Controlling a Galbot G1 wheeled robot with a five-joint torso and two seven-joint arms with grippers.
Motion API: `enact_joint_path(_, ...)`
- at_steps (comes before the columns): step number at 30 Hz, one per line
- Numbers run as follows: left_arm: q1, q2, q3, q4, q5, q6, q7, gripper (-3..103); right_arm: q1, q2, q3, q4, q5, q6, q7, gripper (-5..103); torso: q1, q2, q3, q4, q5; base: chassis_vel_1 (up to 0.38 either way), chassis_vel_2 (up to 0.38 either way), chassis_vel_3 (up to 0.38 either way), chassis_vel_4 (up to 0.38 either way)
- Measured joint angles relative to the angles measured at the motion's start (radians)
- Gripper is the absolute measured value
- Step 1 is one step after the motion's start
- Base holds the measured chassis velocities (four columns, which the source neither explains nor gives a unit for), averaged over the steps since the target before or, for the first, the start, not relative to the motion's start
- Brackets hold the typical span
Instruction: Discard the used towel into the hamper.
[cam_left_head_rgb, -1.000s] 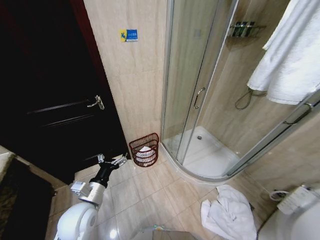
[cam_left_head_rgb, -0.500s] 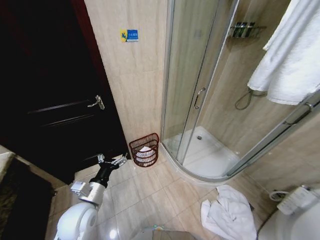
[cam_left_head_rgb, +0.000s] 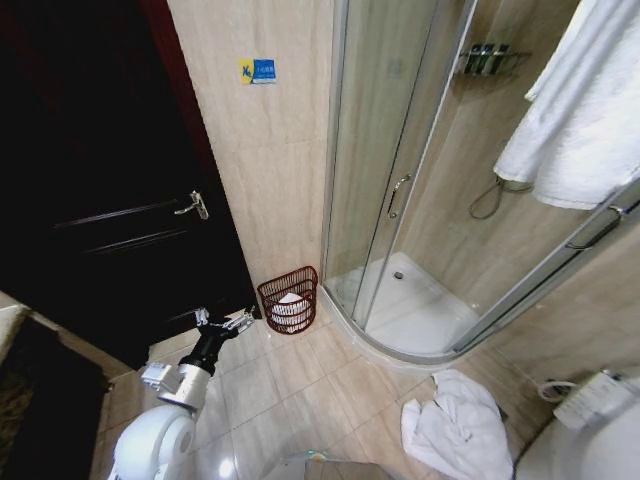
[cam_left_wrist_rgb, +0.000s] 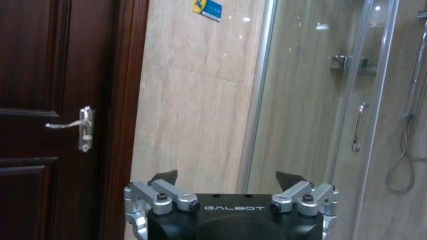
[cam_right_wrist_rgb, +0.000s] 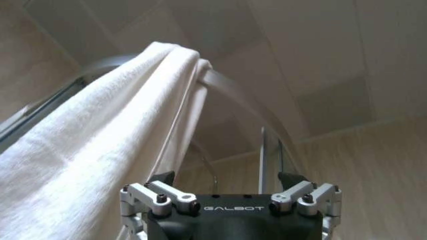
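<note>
Used towel (cam_left_head_rgb: 455, 432): white, crumpled in a heap on the tiled floor (cam_left_head_rgb: 300, 390), low and to the right in the head view, just outside the curved sill of the shower cabin (cam_left_head_rgb: 420, 250). No clear long axis is seen; the heap is slightly drawn out toward the robot.

Hamper (cam_left_head_rgb: 290, 299): dark reddish wire basket, set upright on the floor against the beige wall (cam_left_head_rgb: 270, 170), between the dark door (cam_left_head_rgb: 110, 200) and the shower glass. Something white is already seen inside it. Hamper and towel are well apart, with open floor between them.

Left gripper (cam_left_head_rgb: 223, 322): held low on the robot's left, just beside the hamper, pointed toward the wall. In the left wrist view its fingers (cam_left_wrist_rgb: 164, 177) are spread wide with nothing between them; the door handle (cam_left_wrist_rgb: 73, 126) and wall are seen ahead.

Right gripper (cam_right_wrist_rgb: 227, 178): fingers likewise wide apart and empty in the right wrist view, aimed upward at a second white towel (cam_right_wrist_rgb: 100, 150) draped over the shower's top rail (cam_right_wrist_rgb: 233, 95). That towel is hung, not gripped.

Judgement: the floor towel lies to the robot's right, away from the left gripper and across from the hamper, so the right arm is probably the nearer one for the pickup, which is not yet begun
</note>
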Motion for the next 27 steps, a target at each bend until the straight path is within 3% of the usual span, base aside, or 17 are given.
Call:
enact_joint_path(2, 0.0, 0.0, 0.0, 0.0, 0.0, 0.0, 0.0, 99, 0.054, 0.082, -0.065, 0.0, -0.03, 0.033, -0.002, 100, 0.0, 0.0, 0.0, 0.0, 0.0006, 0.0, 0.0, 0.0, 0.0)
enact_joint_path(8, 0.0, 0.0, 0.0, 0.0, 0.0, 0.0, 0.0, 99, 0.179, 0.187, -0.207, -0.036, -0.073, 0.093, -0.013, 100, 0.0, 0.0, 0.0, -0.0007, -0.0004, 0.0, 0.0, 0.0, 0.0)
enact_joint_path(12, 0.0, 0.0, 0.0, 0.0, 0.0, 0.0, 0.0, 99, 0.356, 0.26, -0.363, -0.057, -0.093, 0.102, -0.004, 100, 0.0, 0.0, 0.0, 0.0002, -0.0001, 0.0, 0.0, 0.0, 0.0)
enact_joint_path(27, 0.0, 0.0, 0.0, 0.0, 0.0, 0.0, 0.0, 99, 0.803, 0.294, -0.662, -0.119, -0.135, -0.036, 0.057, 100, 0.0, 0.0, 0.0, -0.0006, 0.0, 0.0, 0.0, 0.0, 0.0)
